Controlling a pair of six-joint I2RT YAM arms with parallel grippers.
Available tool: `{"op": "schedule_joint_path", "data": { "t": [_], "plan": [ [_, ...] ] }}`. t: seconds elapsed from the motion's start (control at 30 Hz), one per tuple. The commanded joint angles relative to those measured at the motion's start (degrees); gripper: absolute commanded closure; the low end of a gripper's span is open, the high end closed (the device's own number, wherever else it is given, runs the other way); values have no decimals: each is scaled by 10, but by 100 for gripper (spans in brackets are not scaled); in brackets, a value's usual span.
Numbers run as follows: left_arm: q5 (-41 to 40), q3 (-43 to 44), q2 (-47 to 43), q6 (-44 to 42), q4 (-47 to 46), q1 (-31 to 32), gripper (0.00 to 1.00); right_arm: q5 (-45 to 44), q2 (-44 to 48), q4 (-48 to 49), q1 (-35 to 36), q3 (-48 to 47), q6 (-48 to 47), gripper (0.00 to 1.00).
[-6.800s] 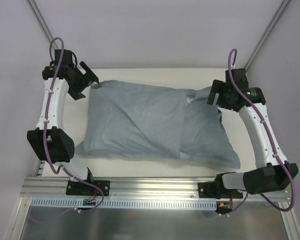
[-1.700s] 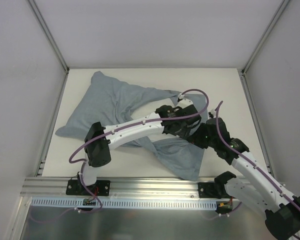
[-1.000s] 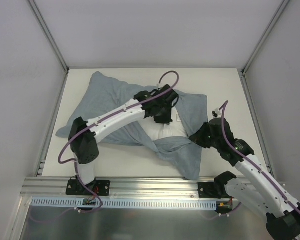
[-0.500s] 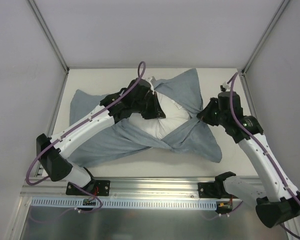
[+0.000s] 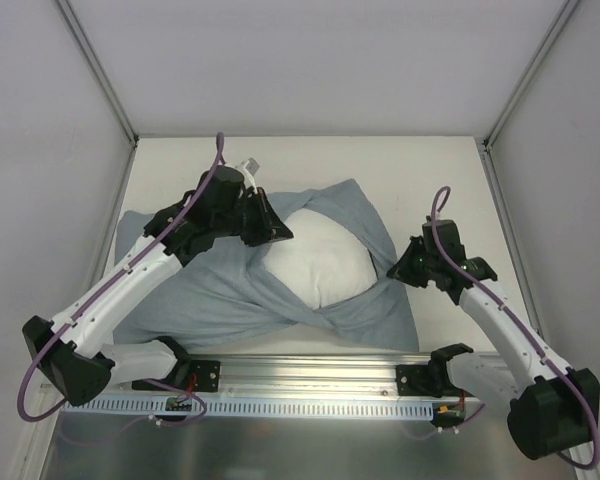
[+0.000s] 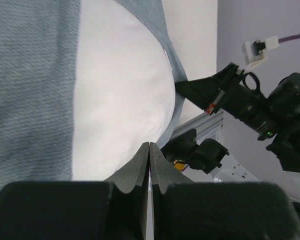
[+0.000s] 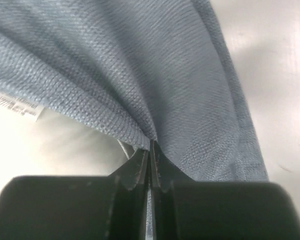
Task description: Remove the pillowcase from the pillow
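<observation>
Blue-grey cloth converges on the right pincer (image 7: pixel 150 150), whose fingers are pressed tight on a bunched fold of the pillowcase (image 7: pixel 165 75) (a small white label (image 7: pixel 15 106) shows at the cloth's edge). This pincer sits toward the right edge of the desk (image 5: pixel 420 170). The left pincer (image 6: pixel 149 150) has its fingers pressed together at the far-left side of the pillow (image 5: pixel 315 255); whether they nip its fabric cannot be told. The pillow lies mid-desk, its white bulge bared, with bands of pillowcase wrapping its far and near sides. The rest of the cover spreads flat toward the desk's left edge.
</observation>
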State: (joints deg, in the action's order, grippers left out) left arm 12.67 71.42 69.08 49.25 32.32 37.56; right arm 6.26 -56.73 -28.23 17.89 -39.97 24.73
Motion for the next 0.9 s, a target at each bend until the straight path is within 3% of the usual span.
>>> {"op": "schedule_joint_path", "data": {
  "t": [0.0,0.03,0.13,0.17,0.2,0.27,0.37,0.5,0.57,0.6,0.63,0.7,0.73,0.87],
  "plan": [
    [11,-15,-25,24,-50,-10,100,-70,64,-52,-1,-6,-23,95],
    [5,-21,-18,27,-52,-10,100,-50,76,-61,5,-13,-26,92],
    [-5,-17,8,24,-56,-11,100,-36,119,-102,55,-42,-36,51],
    [-5,-15,13,24,-57,-10,100,-32,134,-119,65,-47,-38,31],
    [-2,-12,21,25,-57,-11,100,-31,139,-132,76,-52,-35,25],
    [6,-7,38,23,-58,-4,100,-47,147,-175,106,-61,-27,18],
    [-19,6,45,9,-57,32,100,-59,176,-215,129,-49,6,16],
    [-80,56,85,-13,-32,108,100,-28,228,-192,135,1,54,15],
    [-112,111,119,-31,12,142,81,-28,223,-175,135,18,66,16],
    [-147,131,155,-35,28,173,51,-36,207,-176,135,18,67,16],
    [-168,150,176,-44,48,189,33,-37,201,-174,135,18,68,17],
    [-218,206,211,-45,108,215,9,-36,192,-159,135,18,68,17],
    [-231,219,239,-42,123,234,1,-36,189,-151,135,17,68,17],
    [-288,259,284,-39,163,265,1,-49,194,-159,135,2,66,16]
  ]
}}
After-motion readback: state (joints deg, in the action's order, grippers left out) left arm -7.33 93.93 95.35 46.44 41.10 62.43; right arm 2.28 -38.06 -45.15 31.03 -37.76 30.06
